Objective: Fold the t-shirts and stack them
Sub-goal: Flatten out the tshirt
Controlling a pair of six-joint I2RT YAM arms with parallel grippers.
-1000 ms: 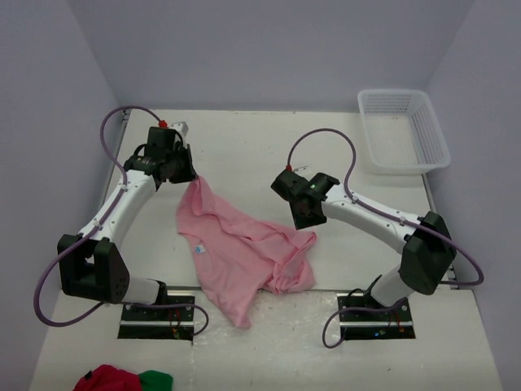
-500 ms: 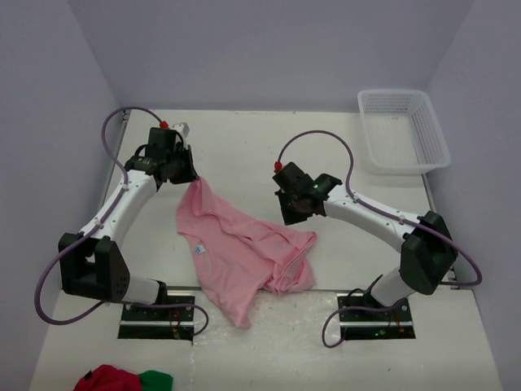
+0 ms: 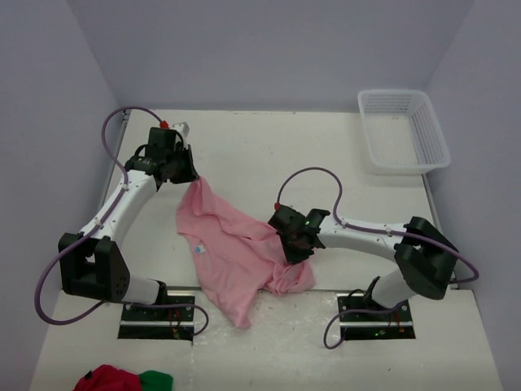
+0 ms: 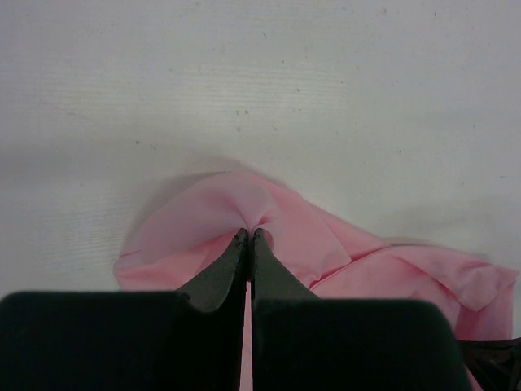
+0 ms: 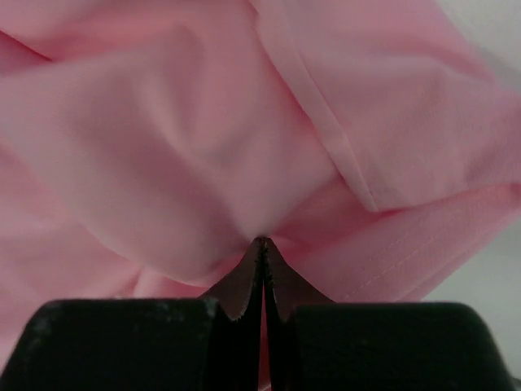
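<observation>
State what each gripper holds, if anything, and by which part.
The left gripper pinches the pink t-shirt at its far corner; the right gripper pinches a fold near its right-hand hem.

1. Site: robot test cell, lab-type bench enclosure
2. White counter (image 3: 244, 147) boxed on three sides by plain pale lilac walls (image 3: 269, 49)
3. Left arm (image 3: 122, 204) and right arm (image 3: 366, 232) bolted to black base plates (image 3: 155, 315) at near counter edge; purple cables (image 3: 312, 169) loop exposed
4. White plastic mesh basket (image 3: 404, 165) sits at far right corner of the counter
</observation>
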